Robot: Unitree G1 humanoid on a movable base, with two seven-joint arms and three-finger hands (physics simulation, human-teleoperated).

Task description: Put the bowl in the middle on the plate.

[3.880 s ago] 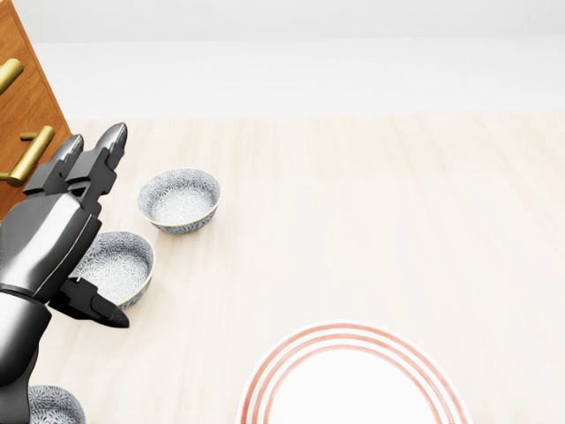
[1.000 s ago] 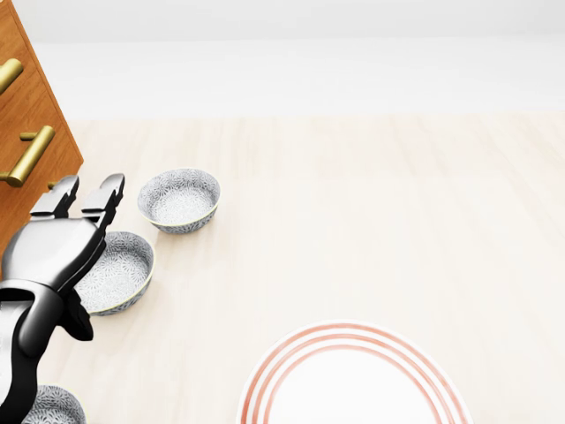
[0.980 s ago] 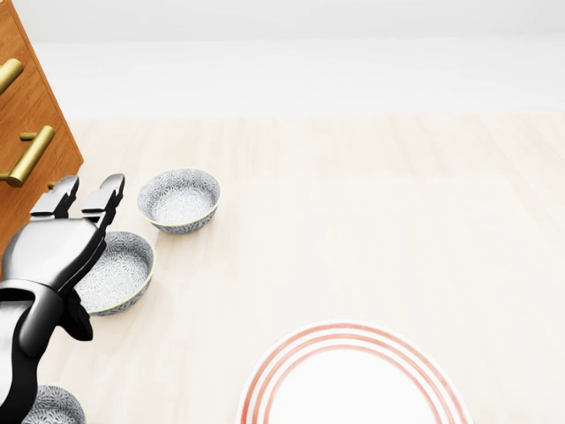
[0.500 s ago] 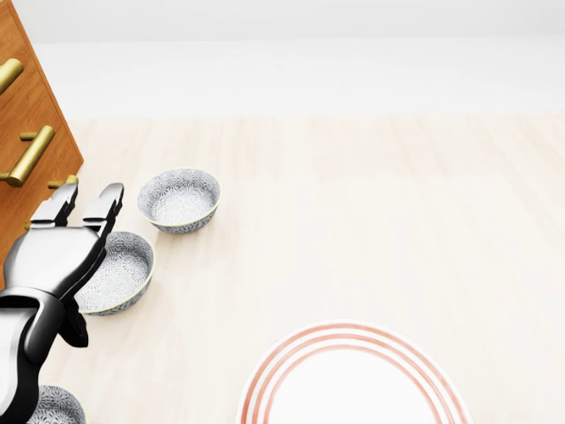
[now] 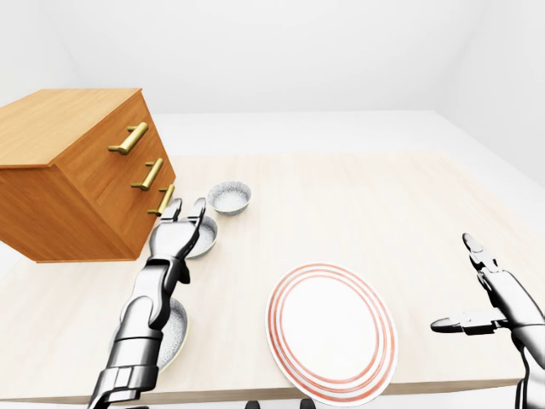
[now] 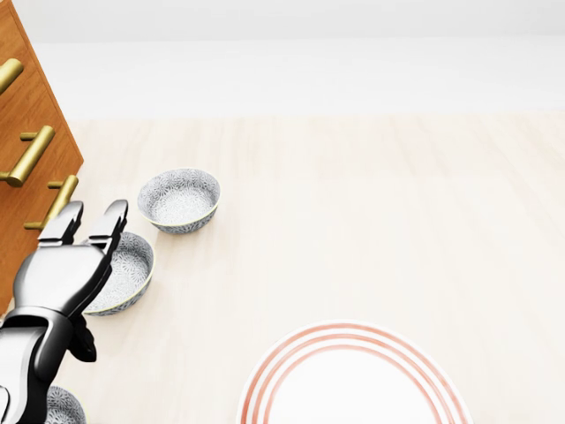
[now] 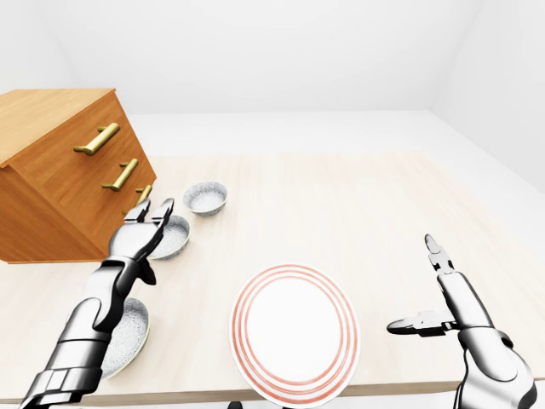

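Three grey patterned bowls lie in a row at the left of the head view. The middle bowl (image 6: 131, 261) is partly covered by my left hand (image 6: 86, 265), which hangs open over the bowl's left rim, two fingers (image 6: 112, 221) pointing up the view and the thumb tucked below. I cannot tell whether the hand touches the bowl. The white plate (image 6: 353, 389) with red rings lies at the bottom centre, bare. My right hand (image 7: 417, 285) floats open at the right, away from the plate.
The far bowl (image 6: 179, 200) sits just above the middle one, and the near bowl (image 6: 60, 406) is at the bottom left corner. A wooden dresser (image 5: 68, 170) with brass handles stands on the table's left side, close beside the bowls.
My left hand has slid down in the head view, uncovering a third drawer handle. It stays open over the middle bowl. Bowls and plate have not moved.
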